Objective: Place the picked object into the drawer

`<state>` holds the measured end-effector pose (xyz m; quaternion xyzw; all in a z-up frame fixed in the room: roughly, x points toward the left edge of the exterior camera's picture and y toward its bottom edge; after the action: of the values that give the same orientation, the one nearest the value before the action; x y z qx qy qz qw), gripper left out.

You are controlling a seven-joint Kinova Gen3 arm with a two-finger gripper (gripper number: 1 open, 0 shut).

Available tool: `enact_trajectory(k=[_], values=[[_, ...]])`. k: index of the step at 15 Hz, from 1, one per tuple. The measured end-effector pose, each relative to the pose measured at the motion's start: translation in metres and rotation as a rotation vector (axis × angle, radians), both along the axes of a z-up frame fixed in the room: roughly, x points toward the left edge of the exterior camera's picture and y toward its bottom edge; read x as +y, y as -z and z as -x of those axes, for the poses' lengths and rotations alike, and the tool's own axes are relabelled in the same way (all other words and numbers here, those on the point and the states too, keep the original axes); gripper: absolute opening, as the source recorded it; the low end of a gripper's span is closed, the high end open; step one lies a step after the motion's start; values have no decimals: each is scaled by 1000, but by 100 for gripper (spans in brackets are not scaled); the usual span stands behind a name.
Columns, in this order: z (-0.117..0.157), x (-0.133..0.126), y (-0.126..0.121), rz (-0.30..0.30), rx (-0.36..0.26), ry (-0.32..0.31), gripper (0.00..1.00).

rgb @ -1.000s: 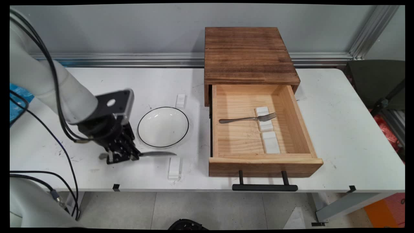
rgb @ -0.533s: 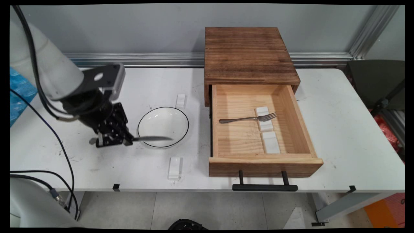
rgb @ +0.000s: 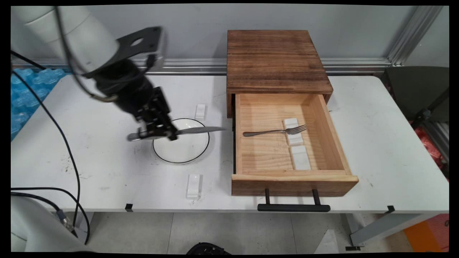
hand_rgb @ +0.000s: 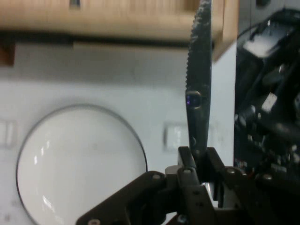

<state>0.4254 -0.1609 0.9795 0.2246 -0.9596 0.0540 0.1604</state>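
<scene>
From the main view, the black two-finger gripper (rgb: 155, 126), clenched on a silver serrated table knife (rgb: 195, 130), has risen from the table's near-left and now holds it level over the one white black-rimmed bowl (rgb: 181, 141), tip toward the open wooden drawer (rgb: 291, 178) holding one steel fork (rgb: 274, 131). From the hand view, the knife (hand_rgb: 199, 89) rises from the shut fingers (hand_rgb: 186, 165) beside the bowl (hand_rgb: 79, 164); no lettering is legible.

Hand view. The end effector (hand_rgb: 197, 161), at the bottom right of the frame, clamps a serrated knife (hand_rgb: 199, 79) whose blade runs up to the top edge. A white bowl with a dark rim (hand_rgb: 77, 164) sits at lower left on the white tabletop (hand_rgb: 117, 75). A small white block (hand_rgb: 174, 136) lies just left of the blade. A light wooden drawer (hand_rgb: 122, 18) spans the top.
</scene>
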Motion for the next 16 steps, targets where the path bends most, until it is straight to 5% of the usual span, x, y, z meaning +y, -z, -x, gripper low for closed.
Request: enact_trajectory(k=[8, 16], values=[[97, -59, -2, 46, 63, 5, 0], [180, -105, 51, 50, 61, 13, 0]])
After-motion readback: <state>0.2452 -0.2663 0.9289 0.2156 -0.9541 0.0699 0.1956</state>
